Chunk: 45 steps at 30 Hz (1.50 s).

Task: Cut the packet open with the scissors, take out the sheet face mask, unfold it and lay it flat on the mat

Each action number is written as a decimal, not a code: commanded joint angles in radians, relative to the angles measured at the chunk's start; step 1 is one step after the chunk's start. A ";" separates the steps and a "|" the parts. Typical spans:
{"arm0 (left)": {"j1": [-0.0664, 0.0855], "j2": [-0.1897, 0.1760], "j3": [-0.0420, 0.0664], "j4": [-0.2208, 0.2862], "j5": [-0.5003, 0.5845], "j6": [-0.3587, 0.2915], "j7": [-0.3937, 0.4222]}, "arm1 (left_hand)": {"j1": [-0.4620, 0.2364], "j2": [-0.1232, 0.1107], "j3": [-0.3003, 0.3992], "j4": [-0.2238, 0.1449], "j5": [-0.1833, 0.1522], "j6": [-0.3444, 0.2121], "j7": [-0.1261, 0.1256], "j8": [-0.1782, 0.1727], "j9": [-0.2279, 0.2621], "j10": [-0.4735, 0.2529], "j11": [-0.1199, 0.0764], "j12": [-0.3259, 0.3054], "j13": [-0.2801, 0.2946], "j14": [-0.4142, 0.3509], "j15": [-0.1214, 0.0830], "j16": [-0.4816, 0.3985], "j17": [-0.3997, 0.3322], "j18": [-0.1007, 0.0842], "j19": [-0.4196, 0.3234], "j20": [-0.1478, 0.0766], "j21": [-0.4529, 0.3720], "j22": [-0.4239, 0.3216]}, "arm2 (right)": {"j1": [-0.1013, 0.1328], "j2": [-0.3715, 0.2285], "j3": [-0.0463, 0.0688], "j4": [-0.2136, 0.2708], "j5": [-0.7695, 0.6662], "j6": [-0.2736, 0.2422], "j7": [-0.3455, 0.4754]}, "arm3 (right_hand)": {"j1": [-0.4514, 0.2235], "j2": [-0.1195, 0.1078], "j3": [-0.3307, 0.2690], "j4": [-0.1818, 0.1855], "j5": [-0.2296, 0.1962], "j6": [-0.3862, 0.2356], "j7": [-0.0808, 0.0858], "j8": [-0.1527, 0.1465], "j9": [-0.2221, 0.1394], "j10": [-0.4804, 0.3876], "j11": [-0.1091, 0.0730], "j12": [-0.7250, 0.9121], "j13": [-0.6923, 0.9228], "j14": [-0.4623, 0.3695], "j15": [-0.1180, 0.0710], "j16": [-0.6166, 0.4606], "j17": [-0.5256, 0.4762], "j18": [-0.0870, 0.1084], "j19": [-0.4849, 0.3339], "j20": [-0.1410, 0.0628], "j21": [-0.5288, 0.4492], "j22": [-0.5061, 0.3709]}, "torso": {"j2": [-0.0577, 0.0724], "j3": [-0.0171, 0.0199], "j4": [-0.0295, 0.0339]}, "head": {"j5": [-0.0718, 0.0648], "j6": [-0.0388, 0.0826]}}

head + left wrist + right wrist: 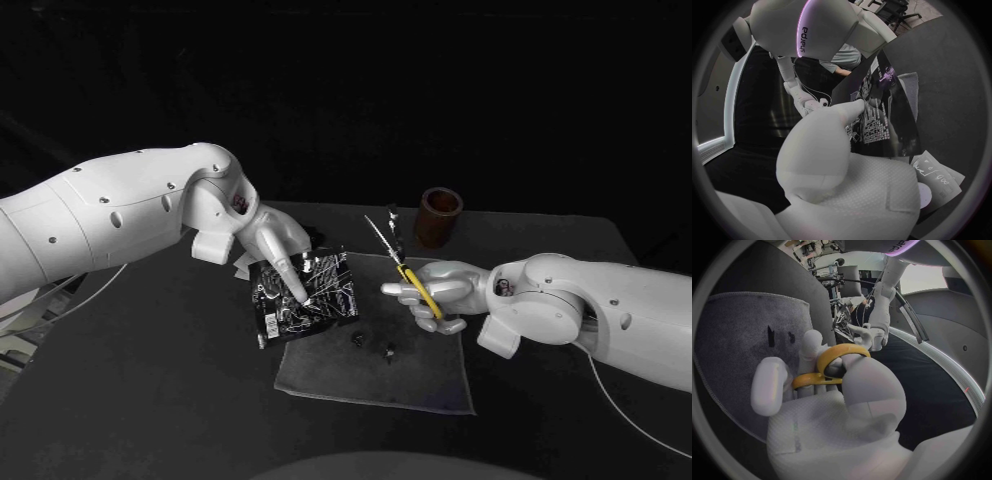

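- At the grey cloth mat's [382, 385] 1 o'clock stands a brown cylindrical tube [440, 215].
- Over its 10 o'clock corner hangs a glossy black printed packet [329, 292].
- From 4 to 7 o'clock — open cloth.

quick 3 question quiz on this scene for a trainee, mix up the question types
1. Fill the gap: the ___ hand grips the black packet, and the other holds the scissors.
2. True or false: the scissors' blades are cutting into the packet.
3. Pick one: the scissors' handles are A red, B yellow, C blue.

Key
1. left: the left hand grips the packet, and the right hand holds the scissors.
2. false: the blades point up, apart from the packet.
3. B
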 commanded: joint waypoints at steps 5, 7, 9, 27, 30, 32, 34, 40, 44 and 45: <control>0.000 -0.007 0.000 0.006 -0.035 0.123 0.052 | -0.002 0.012 0.006 -0.006 0.002 0.006 0.000 0.000 0.187 0.004 -0.005 0.001 0.002 0.000 -0.003 -0.005 0.002 0.016 -0.001 -0.004 0.003 0.002 | 0.001 -0.008 0.001 -0.003 0.054 -0.013 0.053 | -0.075 0.072 0.073 -0.132 -0.001 0.048 -0.034 -0.301 -0.176 0.123 -0.032 -0.287 -0.366 0.020 -0.029 -0.091 -0.028 0.077 -0.065 0.014 -0.041 -0.100 | 0.000 -0.0006 -0.0004 | -0.005 0.008; 0.000 -0.011 0.000 0.008 -0.051 0.094 0.077 | -0.004 0.013 0.006 -0.005 0.002 0.006 0.001 -0.001 0.188 0.003 -0.005 0.001 0.002 -0.001 -0.002 -0.006 0.002 0.015 -0.002 -0.003 0.002 0.002 | 0.001 -0.012 0.001 -0.001 0.061 -0.028 0.067 | -0.040 0.005 0.077 -0.159 -0.006 0.026 0.003 -0.478 -0.292 0.103 -0.009 -0.373 -0.410 0.013 -0.004 -0.127 -0.037 0.084 -0.086 0.031 -0.064 -0.142 | 0.000 -0.0001 -0.0004 | -0.007 0.012; 0.000 -0.016 0.001 0.012 -0.066 0.064 0.100 | -0.005 0.013 0.006 -0.003 0.002 0.005 0.001 -0.002 0.188 0.002 -0.004 0.000 0.002 -0.002 -0.002 -0.006 0.003 0.015 -0.003 -0.003 0.002 0.002 | 0.001 -0.016 0.000 0.003 0.069 -0.042 0.081 | 0.000 -0.067 0.083 -0.180 -0.002 0.002 0.046 -0.627 -0.391 0.037 0.029 -0.492 -0.467 0.003 0.023 -0.166 -0.050 0.093 -0.114 0.053 -0.097 -0.205 | 0.000 0.0002 -0.0006 | -0.008 0.014; -0.010 -0.050 -0.002 0.038 -0.134 -0.130 0.243 | -0.007 0.010 0.007 0.000 0.002 0.003 0.003 -0.006 0.190 -0.004 -0.002 -0.003 0.002 -0.008 0.000 -0.011 0.004 0.014 -0.010 -0.001 0.000 0.001 | -0.010 -0.055 -0.002 0.055 0.072 -0.065 0.154 | 0.106 -0.227 0.122 -0.246 -0.006 -0.041 0.134 -0.914 -0.588 0.050 0.105 -0.821 -0.657 -0.002 0.084 -0.322 -0.101 0.126 -0.186 0.120 -0.223 -0.396 | 0.000 -0.0001 -0.0001 | -0.023 0.029; -0.015 -0.052 -0.007 0.041 -0.151 -0.184 0.272 | -0.007 0.008 0.007 0.001 0.002 0.002 0.004 -0.009 0.191 -0.008 -0.001 -0.005 0.002 -0.012 0.002 -0.013 0.004 0.014 -0.014 0.000 -0.001 0.001 | -0.013 -0.063 -0.002 0.064 0.074 -0.059 0.164 | 0.107 -0.229 0.122 -0.248 -0.006 -0.041 0.134 -0.916 -0.590 0.051 0.105 -0.825 -0.660 -0.002 0.085 -0.325 -0.101 0.126 -0.187 0.120 -0.225 -0.399 | 0.001 0.0004 -0.0003 | -0.025 0.030; -0.019 -0.053 -0.010 0.042 -0.158 -0.219 0.291 | -0.007 0.007 0.007 0.001 0.002 0.002 0.004 -0.010 0.191 -0.010 0.000 -0.006 0.001 -0.014 0.003 -0.014 0.005 0.014 -0.017 0.001 -0.002 0.001 | -0.014 -0.067 -0.002 0.068 0.078 -0.056 0.170 | 0.106 -0.230 0.123 -0.247 -0.006 -0.039 0.134 -0.918 -0.591 0.053 0.106 -0.830 -0.662 -0.002 0.085 -0.327 -0.101 0.126 -0.188 0.120 -0.226 -0.400 | 0.000 0.0005 -0.0008 | -0.025 0.031; -0.026 -0.056 -0.011 0.044 -0.162 -0.262 0.313 | -0.006 0.006 0.007 0.002 0.002 0.001 0.005 -0.012 0.191 -0.013 0.000 -0.008 0.001 -0.016 0.003 -0.015 0.005 0.014 -0.019 0.001 -0.002 0.001 | -0.014 -0.071 -0.002 0.071 0.080 -0.055 0.175 | 0.106 -0.229 0.125 -0.247 -0.006 -0.038 0.134 -0.919 -0.592 0.055 0.106 -0.832 -0.664 -0.001 0.085 -0.329 -0.101 0.126 -0.189 0.120 -0.227 -0.402 | 0.000 0.0006 -0.0007 | -0.026 0.031; -0.044 -0.066 -0.015 0.062 -0.227 -0.417 0.401 | -0.003 0.003 0.007 0.001 0.002 -0.001 0.004 -0.018 0.190 -0.020 0.002 -0.011 0.000 -0.023 0.006 -0.019 0.007 0.013 -0.027 0.002 -0.003 0.002 | -0.016 -0.085 -0.002 0.081 0.085 -0.056 0.189 | 0.107 -0.225 0.130 -0.246 -0.006 -0.031 0.133 -0.921 -0.595 0.065 0.104 -0.838 -0.668 0.001 0.084 -0.333 -0.101 0.125 -0.186 0.119 -0.226 -0.396 | 0.000 0.0015 0.0001 | -0.025 0.029; -0.054 -0.066 -0.016 0.077 -0.379 -0.499 0.470 | -0.001 0.001 0.006 0.001 0.002 -0.001 0.004 -0.020 0.189 -0.022 0.002 -0.012 0.000 -0.026 0.006 -0.020 0.007 0.013 -0.030 0.003 -0.003 0.003 | -0.017 -0.094 -0.002 0.085 0.086 -0.057 0.192 | 0.108 -0.223 0.133 -0.245 -0.006 -0.027 0.132 -0.922 -0.596 0.070 0.103 -0.842 -0.670 0.003 0.083 -0.336 -0.101 0.125 -0.186 0.119 -0.227 -0.396 | 0.000 0.0004 0.0002 | -0.025 0.027; -0.056 -0.065 -0.017 0.079 -0.422 -0.518 0.486 | -0.001 0.001 0.006 0.001 0.002 -0.001 0.004 -0.020 0.189 -0.022 0.002 -0.012 0.000 -0.026 0.006 -0.020 0.007 0.013 -0.030 0.003 -0.003 0.003 | -0.017 -0.095 -0.002 0.085 0.087 -0.057 0.192 | 0.108 -0.223 0.133 -0.245 -0.006 -0.027 0.132 -0.922 -0.596 0.070 0.103 -0.842 -0.670 0.003 0.083 -0.336 -0.101 0.125 -0.186 0.119 -0.227 -0.396 | 0.000 0.0003 -0.0001 | -0.025 0.026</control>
